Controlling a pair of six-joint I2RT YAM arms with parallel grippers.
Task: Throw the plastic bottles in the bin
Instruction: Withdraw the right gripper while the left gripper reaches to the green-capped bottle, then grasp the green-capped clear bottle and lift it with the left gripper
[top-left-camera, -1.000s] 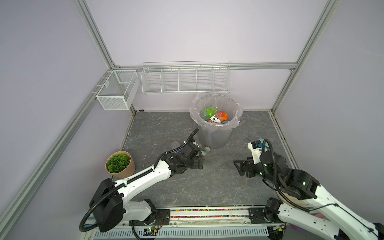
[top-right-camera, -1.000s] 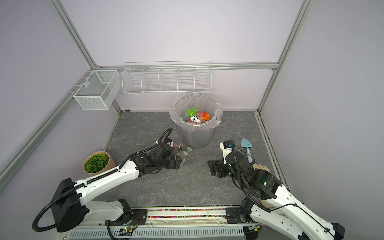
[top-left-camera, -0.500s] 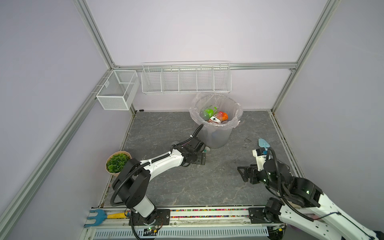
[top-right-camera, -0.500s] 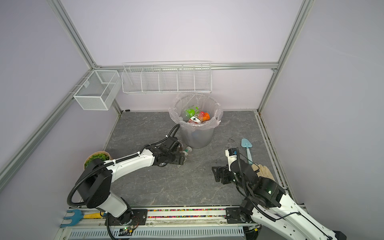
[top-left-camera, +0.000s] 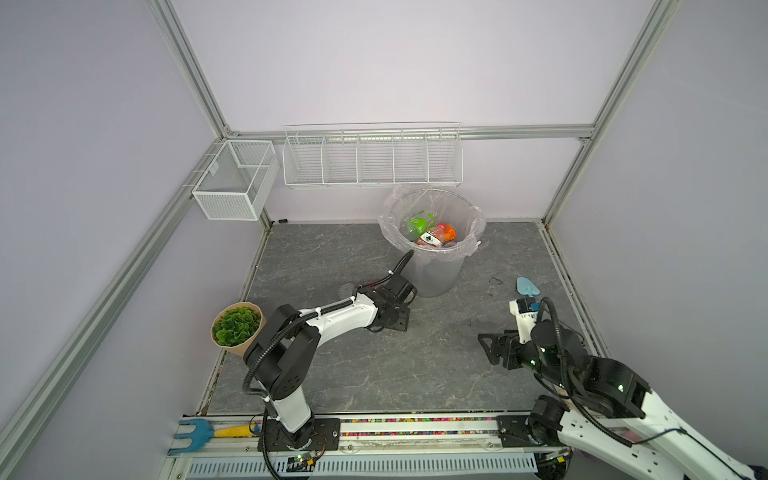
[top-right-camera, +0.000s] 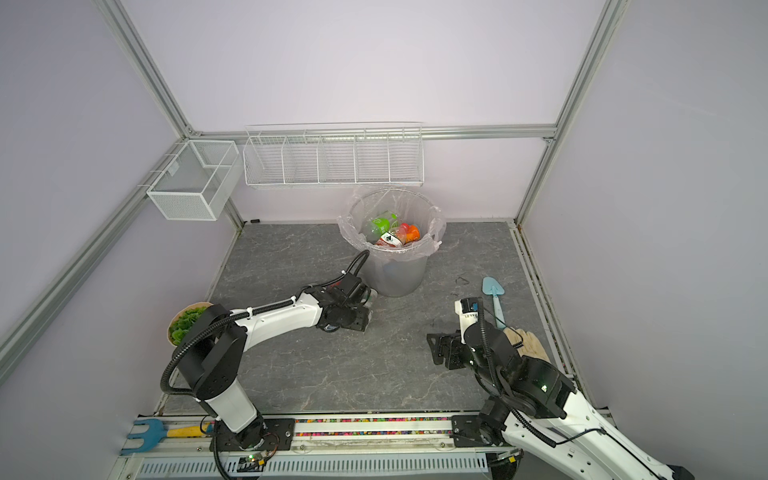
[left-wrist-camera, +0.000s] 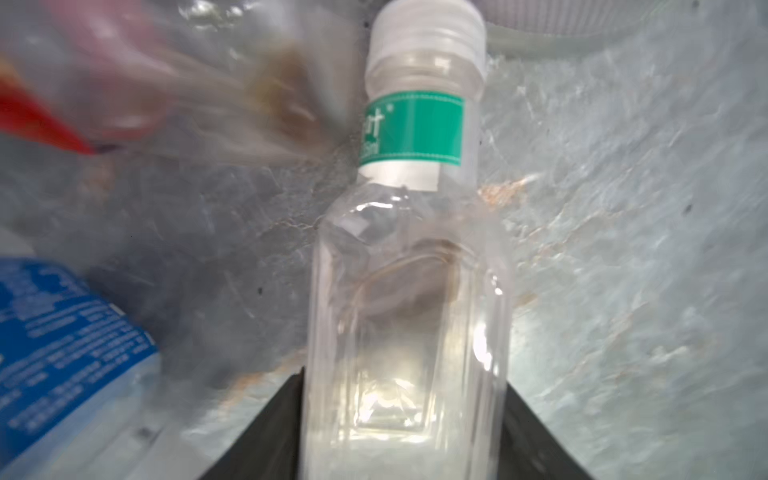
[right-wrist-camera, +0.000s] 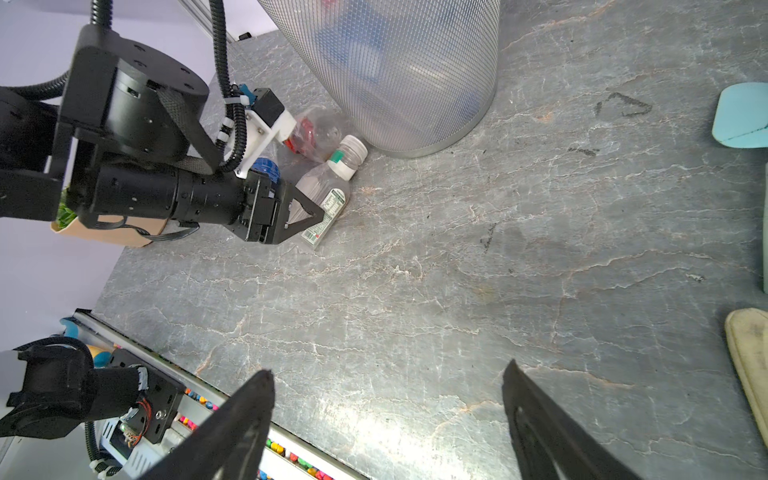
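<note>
Clear green-labelled plastic bottle lies on the worktop just near-left of the round grey bin; my left pincer, wide a second ago, now clamps it for lifting. Right pincer gapes.

Clear bottle, green-white label, white cap; my black left gripper; grey veined floor; grey mesh bin.
</note>
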